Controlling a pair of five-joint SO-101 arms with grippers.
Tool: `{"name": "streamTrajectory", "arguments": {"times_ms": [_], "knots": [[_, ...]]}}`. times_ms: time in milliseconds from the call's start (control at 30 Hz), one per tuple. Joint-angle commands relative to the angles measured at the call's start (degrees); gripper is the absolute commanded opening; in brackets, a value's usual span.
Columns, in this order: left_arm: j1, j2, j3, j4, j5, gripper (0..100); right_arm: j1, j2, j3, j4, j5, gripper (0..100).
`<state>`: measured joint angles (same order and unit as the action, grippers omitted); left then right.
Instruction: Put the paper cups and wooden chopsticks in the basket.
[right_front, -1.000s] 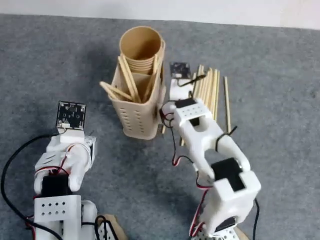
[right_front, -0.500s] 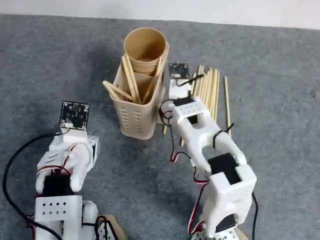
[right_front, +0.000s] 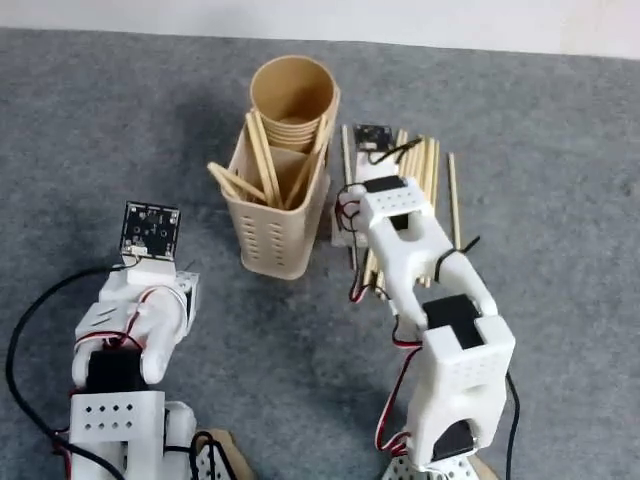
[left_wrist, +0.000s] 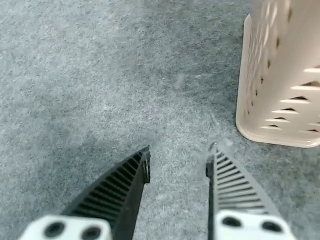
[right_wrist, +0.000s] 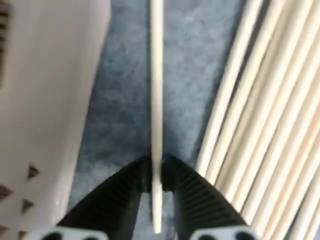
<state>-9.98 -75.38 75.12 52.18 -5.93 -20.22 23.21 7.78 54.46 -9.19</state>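
beside the basket (right_front: 275, 225), right pincer (right_wrist: 156, 180) clamps a pale, straight wooden chopstick (right_wrist: 156, 75); left pincer (left_wrist: 177, 165) gapes apart.

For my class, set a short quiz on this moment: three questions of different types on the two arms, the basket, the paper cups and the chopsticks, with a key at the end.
1. True or false: the right claw is shut on a single chopstick.
2. Multiple choice: where are the paper cups?
A) stacked together inside the basket
B) lying on their sides on the carpet
C) held up in the air by an arm
3. Fill in the missing word: the left claw hangs over bare carpet near the basket, and it is ____ (open or shut).

Key: 1 true; 2 A; 3 open.
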Motion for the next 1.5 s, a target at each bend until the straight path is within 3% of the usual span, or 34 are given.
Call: {"name": "streamTrajectory", "arguments": {"times_ms": [0, 300, 733, 933, 1133, 1467], "knots": [[0.66, -0.40, -1.45, 0.00, 0.26, 21, 1.36, -0.66, -0.57, 2.68, 0.70, 5.2], [0.66, -0.40, -1.45, 0.00, 0.26, 21, 4.53, -1.01, -7.08, 10.77, 0.70, 0.5], [0.57, -0.40, -1.45, 0.00, 0.26, 21, 10.77, -0.22, -44.62, 36.70, 2.90, 0.5], [0.57, -0.40, -1.45, 0.00, 0.26, 21, 17.63, 4.35, -38.46, 34.86, 7.47, 0.5], [0.57, -0.40, -1.45, 0.00, 0.26, 21, 20.79, 9.19, -33.01, 29.05, 9.76, 0.5], [0.75, -0.40, -1.45, 0.00, 0.26, 21, 24.84, 10.15, -32.22, 28.53, 15.21, 1.0]]}}
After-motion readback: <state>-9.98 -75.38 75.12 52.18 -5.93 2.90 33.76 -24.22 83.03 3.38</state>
